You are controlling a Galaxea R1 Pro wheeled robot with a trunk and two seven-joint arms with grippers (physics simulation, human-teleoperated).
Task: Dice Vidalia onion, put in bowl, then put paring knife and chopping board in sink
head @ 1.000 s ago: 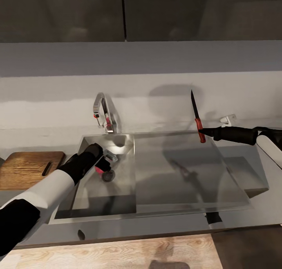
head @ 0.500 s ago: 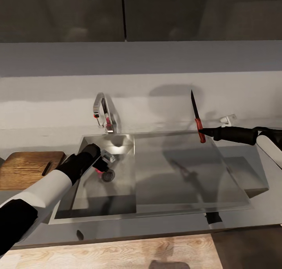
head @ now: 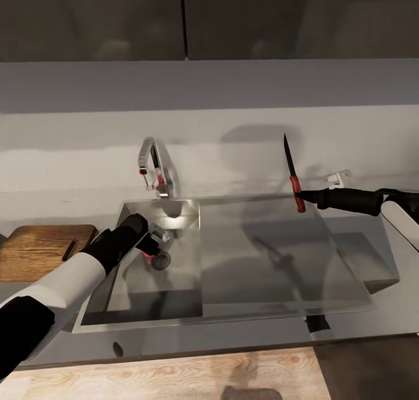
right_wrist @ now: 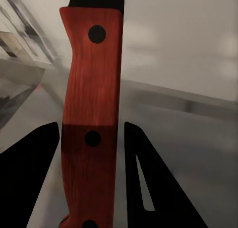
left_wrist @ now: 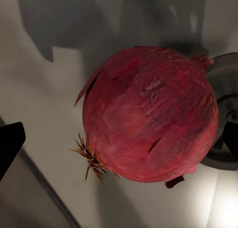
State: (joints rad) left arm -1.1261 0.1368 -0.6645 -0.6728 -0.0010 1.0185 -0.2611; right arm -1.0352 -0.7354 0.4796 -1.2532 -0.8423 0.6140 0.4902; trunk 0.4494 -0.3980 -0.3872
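A red-skinned onion [left_wrist: 148, 114] lies on the floor of the sink [head: 131, 304], beside the drain [head: 161, 261]. My left gripper [head: 156, 240] reaches down into the basin and is open. Its fingertips [left_wrist: 10, 143] stand wide on either side of the onion, clear of it. In the head view the gripper hides most of the onion. My right gripper [head: 302, 197] is shut on the reddish handle of the paring knife [head: 293, 176], which it holds upright, blade up, above the back of the drainboard [head: 279, 260]. The handle [right_wrist: 91, 118] sits between the dark fingers [right_wrist: 29, 178]. The chopping board [head: 41, 249] lies left of the sink. The bowl is out of view.
The chrome tap [head: 152, 167] with its red knob rises behind the basin, close to my left wrist. The grey countertop [head: 384, 307] runs around the sink, with a light wood floor below its front edge [head: 174, 377]. A small white fitting [head: 339, 177] sticks out of the back wall.
My left gripper has shifted a little back and left in the basin, and now covers more of the onion. The right arm and the knife have not moved.
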